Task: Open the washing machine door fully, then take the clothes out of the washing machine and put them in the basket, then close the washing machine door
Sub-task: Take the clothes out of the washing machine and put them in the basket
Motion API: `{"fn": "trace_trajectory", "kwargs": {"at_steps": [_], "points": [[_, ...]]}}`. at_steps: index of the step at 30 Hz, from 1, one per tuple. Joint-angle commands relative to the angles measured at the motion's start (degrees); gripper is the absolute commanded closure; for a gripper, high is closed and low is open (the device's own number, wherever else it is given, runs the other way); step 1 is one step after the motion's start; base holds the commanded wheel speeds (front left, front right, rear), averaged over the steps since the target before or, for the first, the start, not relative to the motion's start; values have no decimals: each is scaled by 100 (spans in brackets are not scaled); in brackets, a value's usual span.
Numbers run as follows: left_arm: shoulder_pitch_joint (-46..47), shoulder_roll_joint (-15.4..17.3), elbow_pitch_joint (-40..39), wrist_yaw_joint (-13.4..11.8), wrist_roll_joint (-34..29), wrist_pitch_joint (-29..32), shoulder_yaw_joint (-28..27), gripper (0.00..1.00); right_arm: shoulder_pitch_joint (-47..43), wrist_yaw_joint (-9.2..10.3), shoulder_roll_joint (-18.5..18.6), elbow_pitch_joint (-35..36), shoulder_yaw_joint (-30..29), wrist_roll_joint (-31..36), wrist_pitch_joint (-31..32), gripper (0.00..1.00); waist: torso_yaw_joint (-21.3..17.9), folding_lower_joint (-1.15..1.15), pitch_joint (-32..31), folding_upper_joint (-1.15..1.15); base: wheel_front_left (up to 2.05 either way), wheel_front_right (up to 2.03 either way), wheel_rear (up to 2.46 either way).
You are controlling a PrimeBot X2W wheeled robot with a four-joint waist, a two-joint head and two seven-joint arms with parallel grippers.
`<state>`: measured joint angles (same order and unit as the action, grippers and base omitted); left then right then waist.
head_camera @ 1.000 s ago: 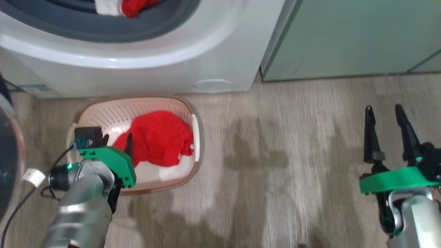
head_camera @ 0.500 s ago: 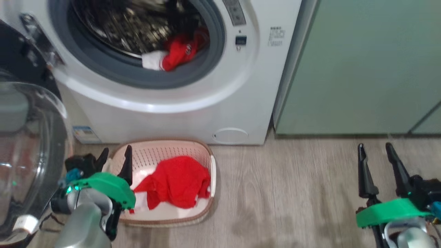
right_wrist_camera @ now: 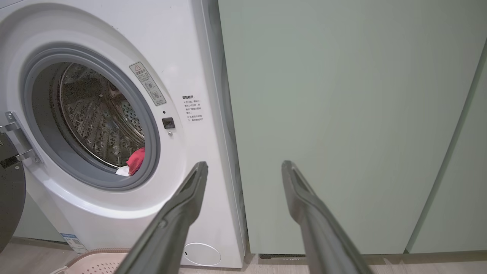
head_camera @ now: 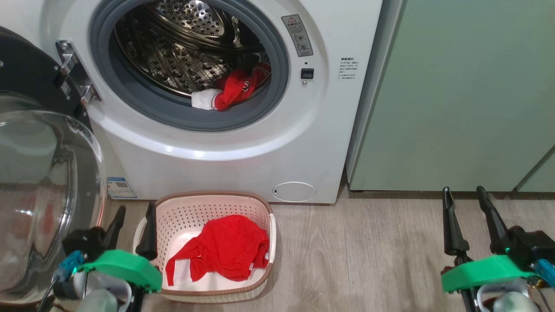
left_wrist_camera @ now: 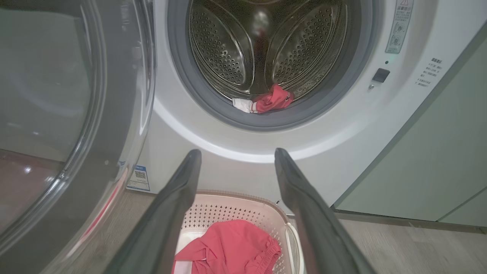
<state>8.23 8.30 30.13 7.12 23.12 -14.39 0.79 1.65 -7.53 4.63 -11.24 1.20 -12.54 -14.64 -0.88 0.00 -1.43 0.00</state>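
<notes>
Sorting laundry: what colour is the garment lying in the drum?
The garment is red with white trim; head view.

The left claw (head_camera: 136, 207) and right claw (head_camera: 463, 189) each have two long, tapering black fingers (left_wrist_camera: 179, 201). Behind each sits a bright green curved bracket (head_camera: 121, 268), then a rounded silver forearm (head_camera: 507, 302). The left wrist carries a blue connector (head_camera: 67, 263) and a thin black cable (head_camera: 45, 298).

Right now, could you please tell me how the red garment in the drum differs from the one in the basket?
The drum garment lies bunched at the front lip of the drum by the grey gasket; the basket garment spreads wider over the basket floor. The drum garment looks smaller, with a white end; the basket garment shows mostly red with a white strip. Both are bright red with white.
</notes>
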Motion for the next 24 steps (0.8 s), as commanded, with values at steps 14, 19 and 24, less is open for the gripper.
{"fn": "trace_trajectory", "kwargs": {"at_steps": [14,19,24], "points": [[119,-65,-325,36,-335,-61,-383,0,4,4,-43,170,55,-46,-36,0,-38,0,25,0,0,0,0],[172,-45,-164,36,-406,-61,-349,0,-1,4,-61,177,65,-58,-36,0,-90,0,63,0,0,0,0],[657,85,421,36,-247,49,251,0,-27,4,-75,147,60,-90,-36,0,-143,0,206,0,0,0,0]]}}
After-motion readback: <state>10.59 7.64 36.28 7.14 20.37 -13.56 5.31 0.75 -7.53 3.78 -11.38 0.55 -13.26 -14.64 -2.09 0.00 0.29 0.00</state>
